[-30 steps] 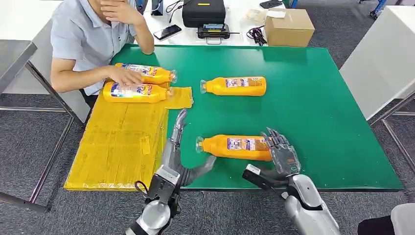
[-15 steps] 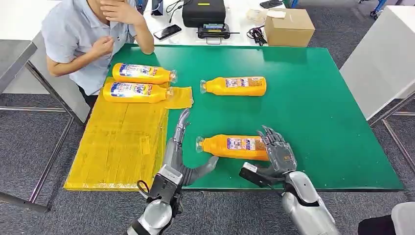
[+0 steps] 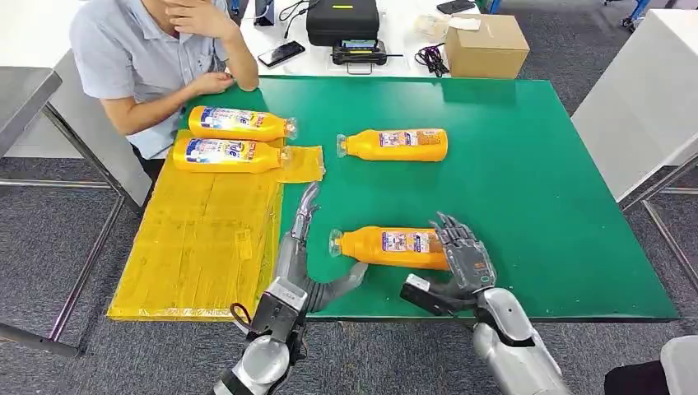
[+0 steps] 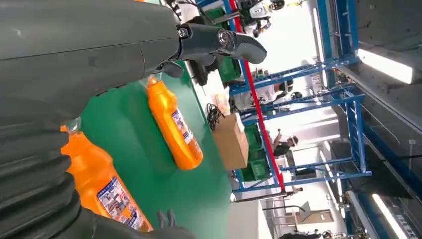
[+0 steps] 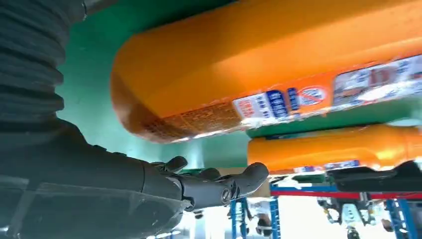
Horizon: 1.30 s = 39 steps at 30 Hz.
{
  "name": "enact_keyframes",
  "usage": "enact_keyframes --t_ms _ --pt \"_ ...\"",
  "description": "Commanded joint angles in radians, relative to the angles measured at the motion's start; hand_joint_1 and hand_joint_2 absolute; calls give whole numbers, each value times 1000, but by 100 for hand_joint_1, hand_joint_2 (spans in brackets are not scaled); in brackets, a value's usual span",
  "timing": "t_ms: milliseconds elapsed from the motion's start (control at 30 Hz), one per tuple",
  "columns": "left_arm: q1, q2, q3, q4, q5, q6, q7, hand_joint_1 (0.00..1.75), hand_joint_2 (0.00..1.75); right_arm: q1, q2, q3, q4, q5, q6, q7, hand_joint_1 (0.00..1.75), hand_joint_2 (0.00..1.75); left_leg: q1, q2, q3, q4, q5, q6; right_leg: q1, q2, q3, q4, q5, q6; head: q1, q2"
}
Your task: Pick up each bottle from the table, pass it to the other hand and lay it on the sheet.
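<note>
An orange bottle [image 3: 391, 247] [image 5: 278, 69] [image 4: 107, 189] lies on its side near the front edge of the green table [image 3: 527, 189], cap to the left. My right hand [image 3: 463, 253] is at its base end with fingers spread over it; the thumb [image 5: 219, 186] stays apart from the bottle. My left hand [image 3: 300, 239] is raised and open just left of the cap, thumb [image 4: 224, 42] pointing toward the bottle. A second orange bottle [image 3: 393, 144] [image 4: 174, 124] [image 5: 338, 149] lies farther back. Two more bottles [image 3: 239, 123] [image 3: 226, 155] lie on the yellow sheet [image 3: 202, 239].
A person sits at the far left corner with one hand [image 3: 212, 82] at the table's edge. Behind the table are a cardboard box [image 3: 486, 45], a black case [image 3: 342, 20] and a phone [image 3: 281, 53]. A white table [image 3: 642, 90] stands to the right.
The person's hand left the bottles on the sheet and drew back to the table's edge. My right hand shifted slightly left over the near bottle's base. The left hand barely moved.
</note>
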Motion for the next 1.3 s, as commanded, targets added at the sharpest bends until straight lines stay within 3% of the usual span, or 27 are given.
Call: enact_keyframes --t_ms 33,100,133,167,433,667,1300 --pt "-38 35 -42 54 -3 -15 26 0 175 -40 3 100 -55 -43 78 28 0 175 1 3 3 0 -1 -2 1 2 2 0 0 -2 0 0" --pt "-38 33 -46 58 0 -23 31 0 175 -42 1 92 -44 -62 93 37 0 175 1 2 3 0 -1 -2 1 2 3 -1 -1 -2 0 0" --pt "-44 32 -56 64 0 -37 38 0 175 -77 -8 88 1 -117 206 75 0 175 1 2 2 -1 -1 -2 1 1 2 -1 0 -2 0 0" --pt "-48 29 -61 71 2 -43 41 0 175 -98 -12 88 29 -138 222 62 0 175 1 3 5 0 -2 -2 1 2 4 0 -1 -3 0 0" --pt "-64 23 -69 90 0 -51 58 0 175 -136 -6 118 59 -174 259 37 0 175 1 3 5 0 -2 -3 1 3 5 0 -1 -3 0 0" --pt "-63 21 -67 104 -13 -57 75 0 175 -166 -18 138 100 -188 278 109 0 175 2 3 6 0 -2 -3 2 2 5 0 -2 -3 0 0" --pt "-63 21 -67 104 -13 -57 75 0 175 -166 -18 138 100 -188 278 109 0 175 1 2 6 0 -2 -3 2 2 5 0 -1 -3 0 0"
